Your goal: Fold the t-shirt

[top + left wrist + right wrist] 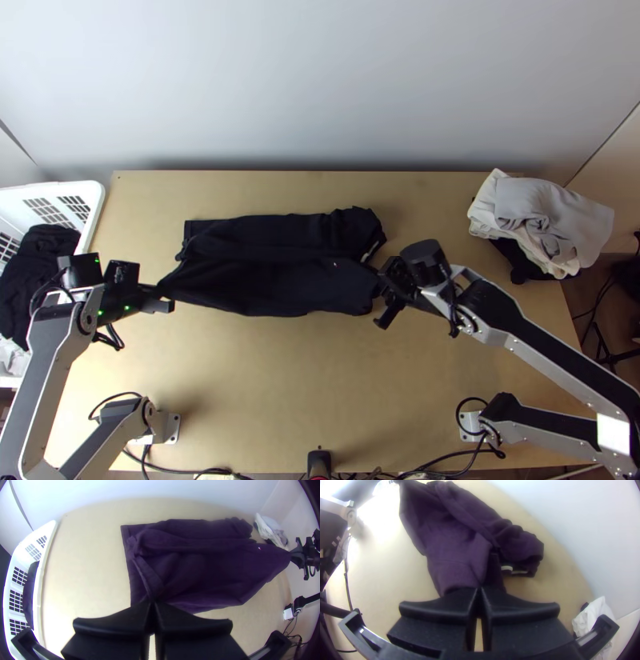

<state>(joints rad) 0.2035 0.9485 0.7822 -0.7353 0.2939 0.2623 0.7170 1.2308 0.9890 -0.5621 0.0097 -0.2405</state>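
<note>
light wooden table [320, 392], small black device [319, 464] at its near edge. white slotted basket [98, 196] off the left side, dark cloth [32, 260] in it. pile of pale cloths [552, 216] at the far right corner. plain pale wall [320, 80] behind.

left gripper [163, 297] at the shirt's left end, fingers together, clamped on a gathered bit of it. right gripper [382, 294] at the right end, fingers closed on cloth there too. both arms angle in from their bases.

t-shirt [280, 288]: soft dark fabric, mid-table, long band, partly folded. near layer smoother, drawn between grippers; far part rumpled, bunched at its right end, with a pale strip [507, 568] by the opening.
</note>
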